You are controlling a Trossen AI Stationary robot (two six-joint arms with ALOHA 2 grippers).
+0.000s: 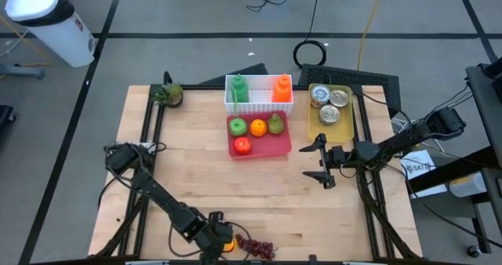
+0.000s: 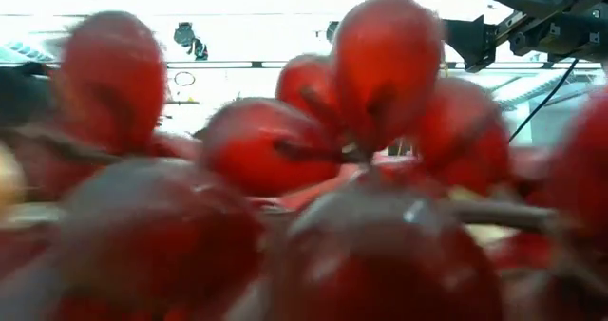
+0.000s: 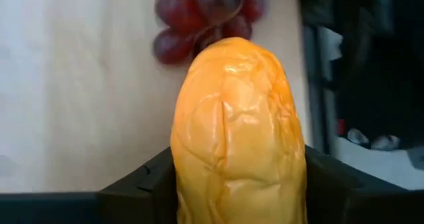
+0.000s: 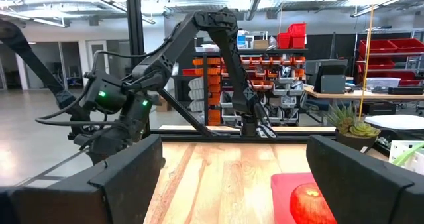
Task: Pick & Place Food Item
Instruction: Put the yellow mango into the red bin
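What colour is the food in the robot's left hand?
Orange-yellow food item, clearest in the left wrist view.

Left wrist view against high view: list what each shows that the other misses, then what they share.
Only the left wrist view shows the wrinkled skin of the orange food item clamped between the left gripper's fingers.

Only the high view shows the red tray of fruit, the white basket, the yellow tray of cans, the potted plant and the open right gripper beside the trays.

Both show the food item, the red grapes next to it and the wooden table.
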